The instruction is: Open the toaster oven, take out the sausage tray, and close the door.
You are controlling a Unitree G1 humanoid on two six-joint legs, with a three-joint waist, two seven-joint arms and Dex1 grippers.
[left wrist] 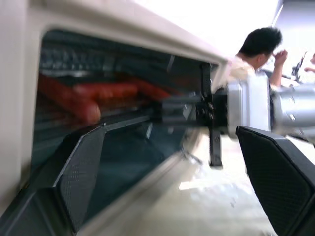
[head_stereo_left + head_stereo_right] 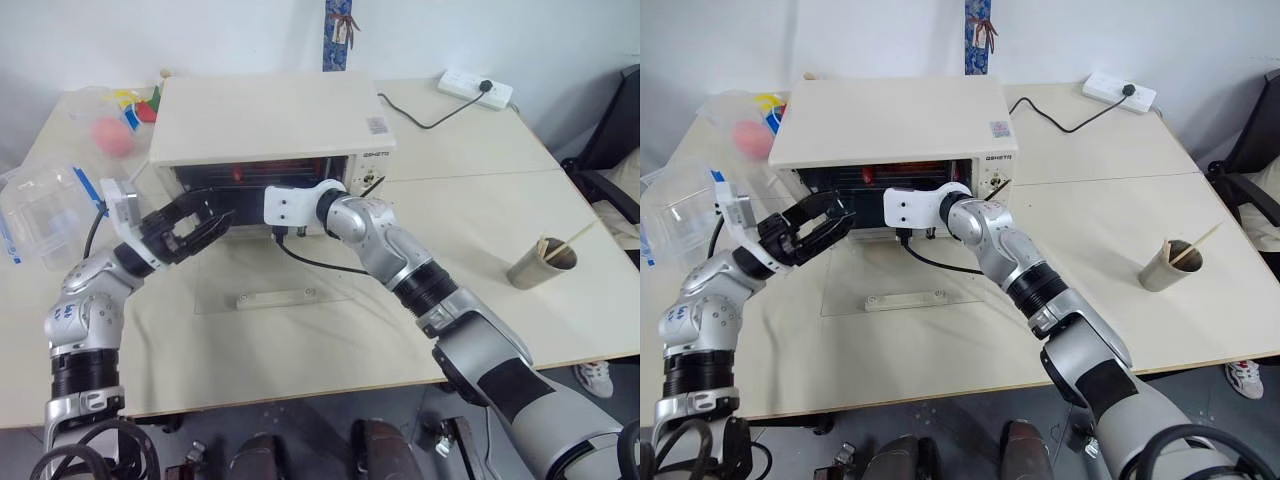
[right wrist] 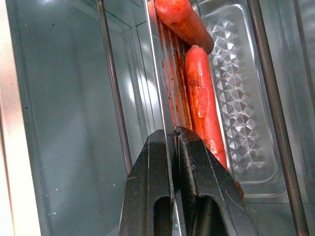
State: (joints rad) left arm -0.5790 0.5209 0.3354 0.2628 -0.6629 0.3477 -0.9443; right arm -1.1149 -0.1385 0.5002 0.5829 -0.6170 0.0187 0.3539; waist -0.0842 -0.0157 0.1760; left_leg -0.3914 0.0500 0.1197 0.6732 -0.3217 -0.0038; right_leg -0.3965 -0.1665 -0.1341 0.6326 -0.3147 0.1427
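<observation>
The cream-white toaster oven stands at the back of the table with its door lying flat and open in front of it, white bar handle toward me. Inside lies the silver sausage tray with red sausages. My right gripper reaches into the oven mouth and is shut on the tray's thin front rim. My left gripper hovers open just outside the left part of the opening, above the door, with nothing between its fingers.
A clear plastic box and coloured toys lie left of the oven. A paper cup with sticks stands at the right, a power strip at the back right. A person shows beyond the table.
</observation>
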